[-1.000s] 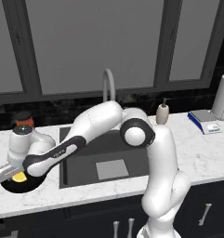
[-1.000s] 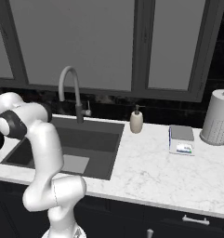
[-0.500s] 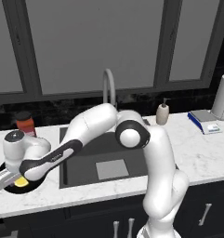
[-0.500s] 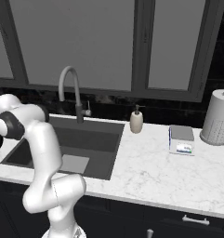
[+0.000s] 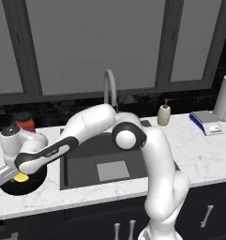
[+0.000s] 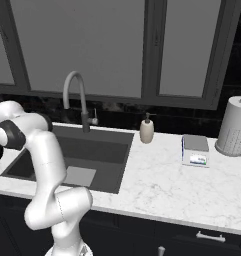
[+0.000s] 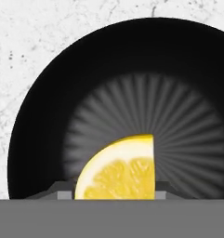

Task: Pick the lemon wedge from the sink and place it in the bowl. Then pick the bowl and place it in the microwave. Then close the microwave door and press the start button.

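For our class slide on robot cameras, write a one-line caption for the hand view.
Bright yellow lemon wedge seen over the round black bowl standing on the white marble counter.

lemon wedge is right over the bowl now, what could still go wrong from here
1. The lemon wedge sits low between the jaws above the bowl, over its middle; released here it may land on the flat bottom and roll.
2. The bowl stands near the counter's front edge, so a nudge from the hand could push it off.
3. The orange-red jar stands close behind the arm's wrist and could get knocked.
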Motion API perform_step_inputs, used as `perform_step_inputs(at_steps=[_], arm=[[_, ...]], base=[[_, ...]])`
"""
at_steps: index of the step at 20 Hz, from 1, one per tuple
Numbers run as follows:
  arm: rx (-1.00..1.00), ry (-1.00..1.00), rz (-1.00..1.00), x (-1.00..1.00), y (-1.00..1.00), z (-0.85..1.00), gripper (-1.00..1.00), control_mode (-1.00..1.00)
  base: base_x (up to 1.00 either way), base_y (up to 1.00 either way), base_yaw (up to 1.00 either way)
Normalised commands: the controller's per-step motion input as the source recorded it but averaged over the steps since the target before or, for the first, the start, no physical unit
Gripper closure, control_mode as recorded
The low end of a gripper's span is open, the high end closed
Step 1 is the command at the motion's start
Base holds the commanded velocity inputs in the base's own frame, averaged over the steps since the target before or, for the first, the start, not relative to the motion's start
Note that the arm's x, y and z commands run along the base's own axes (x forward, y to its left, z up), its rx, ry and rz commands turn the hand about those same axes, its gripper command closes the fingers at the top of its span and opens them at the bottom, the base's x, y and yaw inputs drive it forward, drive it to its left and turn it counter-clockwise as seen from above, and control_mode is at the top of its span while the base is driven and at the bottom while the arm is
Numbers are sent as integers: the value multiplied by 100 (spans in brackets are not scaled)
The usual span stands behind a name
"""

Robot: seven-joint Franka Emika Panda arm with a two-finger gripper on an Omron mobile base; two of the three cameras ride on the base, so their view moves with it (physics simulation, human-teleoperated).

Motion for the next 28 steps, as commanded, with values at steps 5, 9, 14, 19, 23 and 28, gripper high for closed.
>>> perform_step_inputs(at_steps=[5,9,14,19,23,28], arm=[[-4,-5,0,-5,0,0,-100,-100],[-3,-18,-2,-40,0,0,-100,-100],[4,-21,-10,-59,-30,46,-100,-100],[39,-1,-20,-35,-88,100,-100,-100],[52,3,-26,-23,-99,49,-100,-100],[50,3,-23,-15,-100,1,-100,-100]], base=[[0,0,0],[0,0,0],[0,0,0],[0,0,0],[0,0,0],[0,0,0]])
